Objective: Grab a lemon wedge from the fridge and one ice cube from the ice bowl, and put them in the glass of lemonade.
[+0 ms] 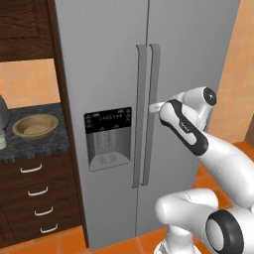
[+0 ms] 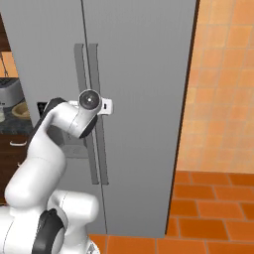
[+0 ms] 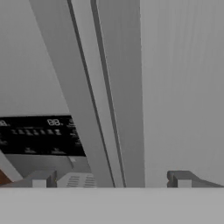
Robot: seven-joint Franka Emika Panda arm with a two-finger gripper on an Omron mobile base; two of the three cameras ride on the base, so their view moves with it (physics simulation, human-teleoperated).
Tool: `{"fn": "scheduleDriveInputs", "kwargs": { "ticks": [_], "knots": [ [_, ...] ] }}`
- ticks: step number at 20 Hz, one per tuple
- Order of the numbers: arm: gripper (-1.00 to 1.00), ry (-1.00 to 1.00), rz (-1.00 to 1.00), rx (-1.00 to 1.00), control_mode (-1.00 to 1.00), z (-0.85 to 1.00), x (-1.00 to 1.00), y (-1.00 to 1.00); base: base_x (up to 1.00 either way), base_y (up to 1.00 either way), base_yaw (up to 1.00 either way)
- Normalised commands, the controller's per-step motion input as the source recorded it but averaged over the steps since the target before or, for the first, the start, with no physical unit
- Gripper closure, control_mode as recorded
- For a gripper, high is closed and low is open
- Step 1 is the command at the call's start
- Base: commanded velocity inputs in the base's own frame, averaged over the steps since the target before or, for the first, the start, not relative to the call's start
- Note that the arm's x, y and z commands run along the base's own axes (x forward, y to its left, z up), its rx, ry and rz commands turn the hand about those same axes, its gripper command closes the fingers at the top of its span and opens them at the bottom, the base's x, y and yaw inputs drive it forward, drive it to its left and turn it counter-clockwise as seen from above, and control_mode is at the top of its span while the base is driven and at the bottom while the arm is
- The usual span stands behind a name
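Note:
The grey fridge [image 1: 99, 59] [image 2: 144, 74] stands with both doors closed, so the lemon wedge is hidden. My gripper [image 1: 156, 106] [image 2: 108, 106] is at mid-height of the two long handles [image 1: 148, 84], still short of them. Seen from the hand, the gripper [image 3: 111, 179] is open, its fingertips [image 3: 41, 179] wide apart, and both handles [image 3: 118, 109] run up between them. The tan ice bowl [image 1: 34, 125] [image 2: 20, 109] sits on the dark counter left of the fridge. A pale sliver [image 1: 2, 141] at the picture's edge may be the glass of lemonade; I cannot tell.
The black dispenser panel [image 1: 107, 120] [image 3: 39, 135] is in the left door. Dark drawers [image 1: 37, 191] run under the counter [image 1: 44, 144]. A toaster [image 2: 9, 89] stands behind the bowl. An orange tiled wall [image 2: 223, 99] rises to the right of the fridge.

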Motion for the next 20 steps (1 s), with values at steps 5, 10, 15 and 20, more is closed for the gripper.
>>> {"fn": "scheduleDriveInputs", "kwargs": {
  "ticks": [5,10,15,20],
  "knots": [
    [-1.0,0.0,-0.06,0.0,-1.0,0.13,0.16,0.0,0.0,0.0,0.0],
    [-1.0,0.0,-0.07,0.0,-1.0,0.0,0.32,0.0,0.0,0.0,0.0],
    [-1.0,0.0,-0.04,0.0,-1.0,-0.09,0.36,0.0,0.0,0.0,0.0],
    [-1.0,0.0,-0.01,0.0,-1.0,-0.17,0.41,0.0,0.0,0.0,0.0]
  ]
}}
